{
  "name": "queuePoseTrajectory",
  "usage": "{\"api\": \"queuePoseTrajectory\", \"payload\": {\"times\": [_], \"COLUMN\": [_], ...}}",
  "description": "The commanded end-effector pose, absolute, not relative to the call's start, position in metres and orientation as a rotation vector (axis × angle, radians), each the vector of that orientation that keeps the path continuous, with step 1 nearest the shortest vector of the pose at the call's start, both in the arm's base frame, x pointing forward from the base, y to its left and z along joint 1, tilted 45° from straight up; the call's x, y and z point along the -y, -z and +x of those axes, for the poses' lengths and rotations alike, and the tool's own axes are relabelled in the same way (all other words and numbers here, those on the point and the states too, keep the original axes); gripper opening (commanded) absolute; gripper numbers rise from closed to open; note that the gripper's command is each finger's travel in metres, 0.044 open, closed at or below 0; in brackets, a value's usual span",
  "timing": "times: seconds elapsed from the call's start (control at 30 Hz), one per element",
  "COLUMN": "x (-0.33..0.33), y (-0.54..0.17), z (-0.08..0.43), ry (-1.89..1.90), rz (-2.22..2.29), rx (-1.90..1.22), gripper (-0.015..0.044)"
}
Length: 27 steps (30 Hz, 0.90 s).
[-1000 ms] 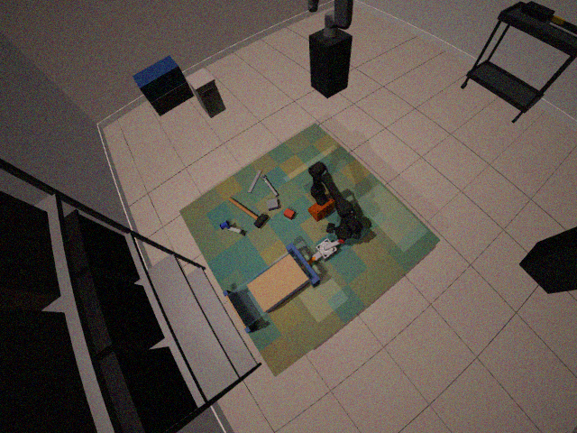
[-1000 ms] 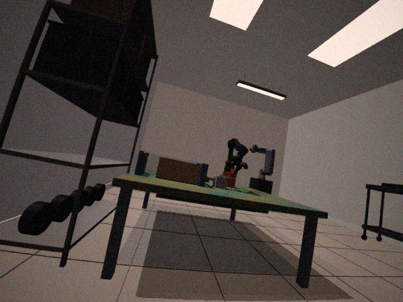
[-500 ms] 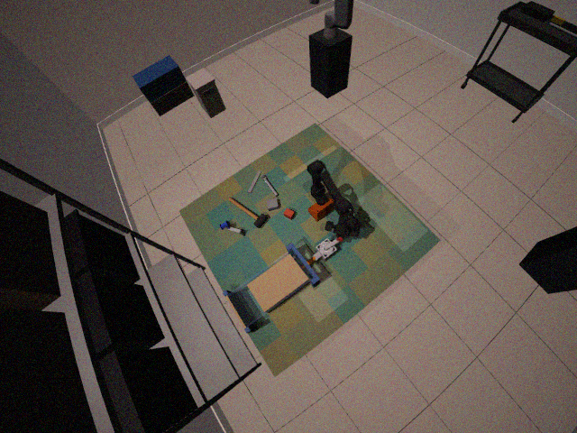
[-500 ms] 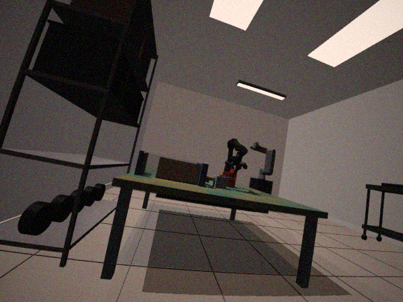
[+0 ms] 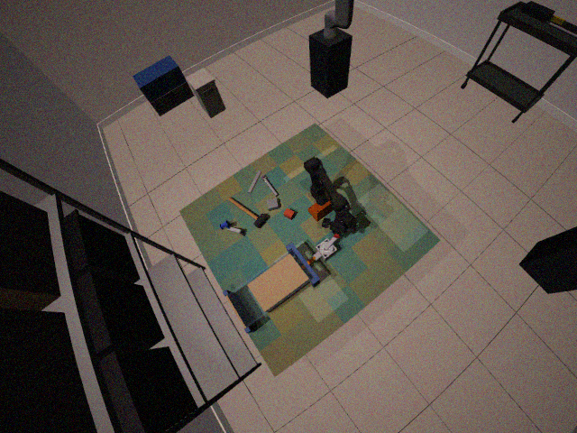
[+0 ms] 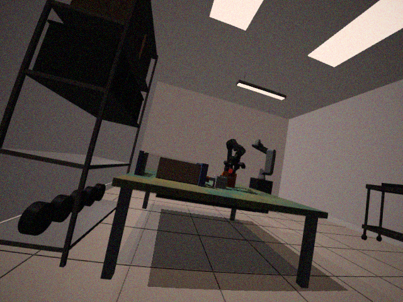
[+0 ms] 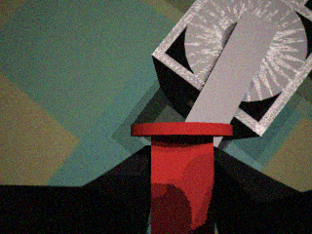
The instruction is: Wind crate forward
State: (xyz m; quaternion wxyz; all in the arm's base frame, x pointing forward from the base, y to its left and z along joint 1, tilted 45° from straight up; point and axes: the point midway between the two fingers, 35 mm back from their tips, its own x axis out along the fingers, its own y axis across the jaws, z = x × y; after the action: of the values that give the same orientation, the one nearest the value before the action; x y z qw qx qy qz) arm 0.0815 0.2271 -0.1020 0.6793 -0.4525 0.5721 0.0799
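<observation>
The crate sits flat inside the cubby, its front close to the blue steel frame; whether they touch I cannot tell. The hand winch stands just outside the frame. The winch handle has a flat grey arm lying across the winch top and an upright red grip with a flange. My gripper is shut on the red grip, on the side of the winch away from the crate. The square key and the hole are hidden under the arm.
An orange block stands beside the arm, near the winch. A small red block, a hammer, a blue-ended tool and grey metal pieces lie farther off on the bench. The cubby's dark rear end is behind the crate.
</observation>
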Motion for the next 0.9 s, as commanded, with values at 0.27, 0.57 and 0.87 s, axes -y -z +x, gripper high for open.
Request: {"api": "queuePoseTrajectory", "payload": {"times": [0.27, 0.57, 0.87], "x": [-0.206, -0.2, -0.195], "y": [0.088, 0.082, 0.077], "z": [0.09, 0.094, 0.1], "ry": [-0.161, -0.16, -0.159], "rz": [-1.044, -1.045, -1.045], "rx": [-1.284, -1.283, -1.283], "gripper": [0.0, 0.0, 0.0]}}
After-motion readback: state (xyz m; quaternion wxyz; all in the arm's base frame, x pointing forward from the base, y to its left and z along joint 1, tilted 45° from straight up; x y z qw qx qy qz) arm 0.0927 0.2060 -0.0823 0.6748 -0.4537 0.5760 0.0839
